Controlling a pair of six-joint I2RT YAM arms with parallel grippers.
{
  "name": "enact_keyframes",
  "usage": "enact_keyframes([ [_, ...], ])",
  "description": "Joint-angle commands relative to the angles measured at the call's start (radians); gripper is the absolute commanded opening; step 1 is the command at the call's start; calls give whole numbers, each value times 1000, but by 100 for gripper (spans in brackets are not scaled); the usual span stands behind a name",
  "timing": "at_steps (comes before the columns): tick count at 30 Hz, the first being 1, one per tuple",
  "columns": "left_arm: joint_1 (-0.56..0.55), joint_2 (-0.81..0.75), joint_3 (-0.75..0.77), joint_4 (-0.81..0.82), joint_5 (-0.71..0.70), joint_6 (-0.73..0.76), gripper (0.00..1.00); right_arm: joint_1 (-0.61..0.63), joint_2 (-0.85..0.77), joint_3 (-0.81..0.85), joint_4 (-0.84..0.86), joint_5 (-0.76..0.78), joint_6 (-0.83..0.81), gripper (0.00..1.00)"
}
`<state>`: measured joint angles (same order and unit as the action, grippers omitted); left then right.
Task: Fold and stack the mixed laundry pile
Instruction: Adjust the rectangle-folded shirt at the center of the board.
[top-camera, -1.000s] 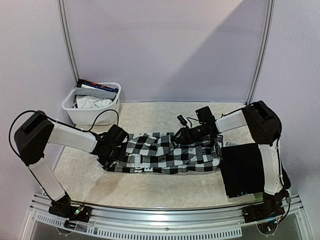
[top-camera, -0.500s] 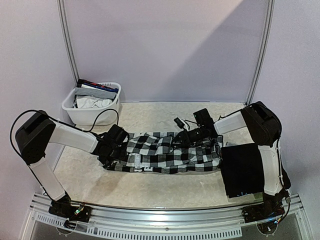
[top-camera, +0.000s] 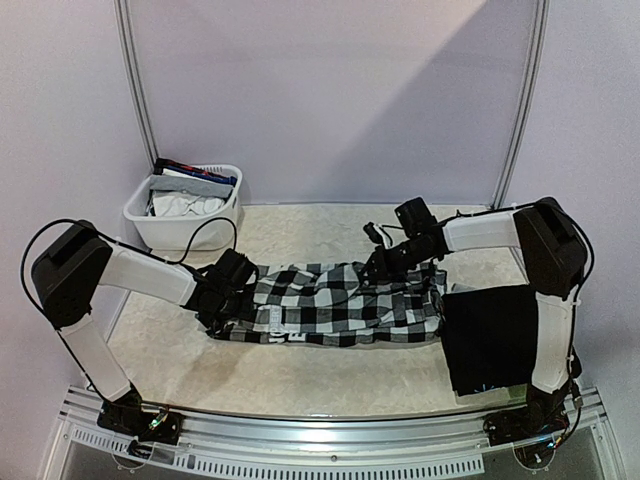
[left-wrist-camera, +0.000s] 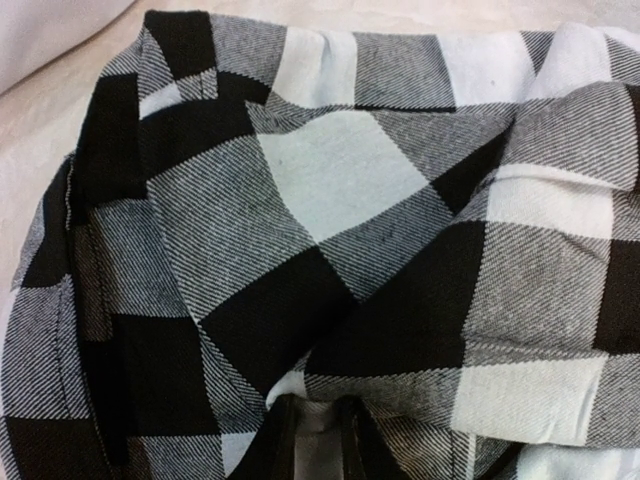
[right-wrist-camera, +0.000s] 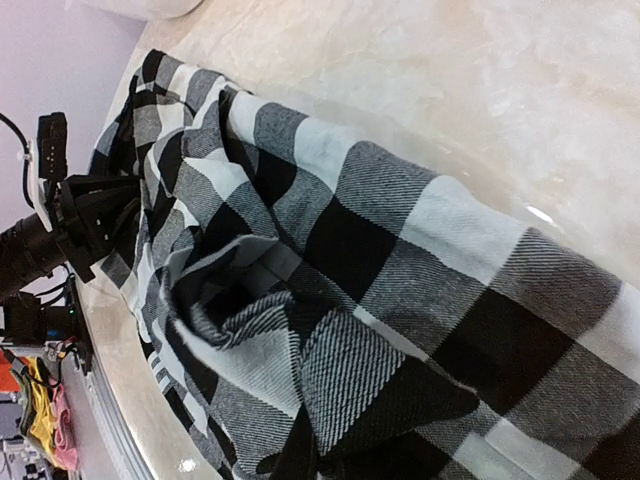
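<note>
1 black-and-white checkered cloth shirt (top-camera: 335, 305), spread on the pale marbled table (top-camera: 300, 370), long axis running left to right between the 2 arms

Left gripper (top-camera: 228, 290): at the shirt's left end. Seemingly pinched on a fold, though its wrist view shows little of the fingers under the cloth

Right gripper (top-camera: 383, 266): on the shirt's far edge, right of centre, so most of the cloth lies to its left and near side. Clamped tight on a raised bunch of the shirt

1 flat folded black garment (top-camera: 485, 340), just beside the shirt's right end, nearer the right arm

1 white plastic basket (top-camera: 190, 215), far left, just behind the shirt's left end

Views: the top view gives the overall lie. Only the right wrist view shows the ridge of fabric gathered at its jaws. The left wrist view shows mostly weave and seams
</note>
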<state>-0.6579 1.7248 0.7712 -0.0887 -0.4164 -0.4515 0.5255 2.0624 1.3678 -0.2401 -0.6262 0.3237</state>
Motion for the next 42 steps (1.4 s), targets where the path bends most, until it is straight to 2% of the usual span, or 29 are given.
enact_keyframes([
  [1,14,43,-32,-53,54,-17,18,-5,-121,7,-161,217,-31,3],
  [5,13,31,-30,-48,68,-16,17,-4,-149,35,-286,405,-34,3],
  [8,7,-6,-32,-66,74,-24,16,-5,-141,45,-352,488,-32,3],
  [13,-19,-114,-29,-102,66,-34,21,-5,-143,42,-395,538,-38,3],
  [18,-25,-182,-30,-110,62,-36,32,-4,-130,63,-396,566,-46,4],
  [30,-28,-313,-41,-88,18,-32,35,-4,-120,85,-445,666,-40,5],
  [35,-28,-295,4,-31,54,6,35,-2,-155,80,-459,702,-32,6],
  [39,-25,-215,49,0,72,17,34,-3,-150,69,-460,709,-31,6],
  [42,-22,-157,50,66,136,23,32,-3,-120,61,-458,721,-23,6],
])
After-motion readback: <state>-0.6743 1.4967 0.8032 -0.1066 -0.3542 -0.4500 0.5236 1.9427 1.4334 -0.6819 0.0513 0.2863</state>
